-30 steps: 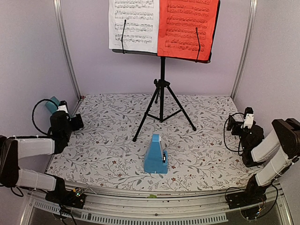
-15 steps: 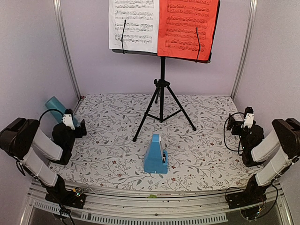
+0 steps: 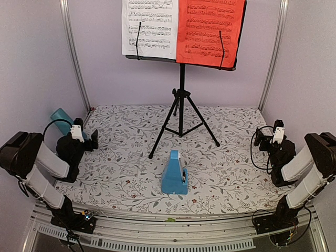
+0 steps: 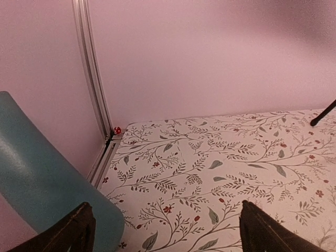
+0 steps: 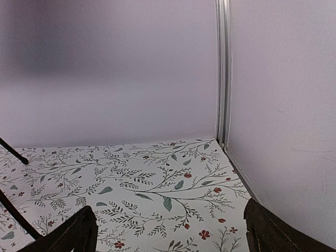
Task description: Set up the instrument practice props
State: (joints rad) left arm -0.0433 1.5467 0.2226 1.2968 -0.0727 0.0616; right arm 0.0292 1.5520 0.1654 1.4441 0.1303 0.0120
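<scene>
Left gripper (image 4: 165,210) and right gripper (image 5: 168,210) gape empty; blue pyramid metronome (image 3: 174,173) stands on floral cloth (image 3: 231,168).

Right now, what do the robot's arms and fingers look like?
Both arms are chunky, with black joints and pale grey tube sections. The left arm has a small white block near its wrist and a looping black cable; the right arm looks the same. The left fingers and right fingers are dark, almost black wedges.
</scene>
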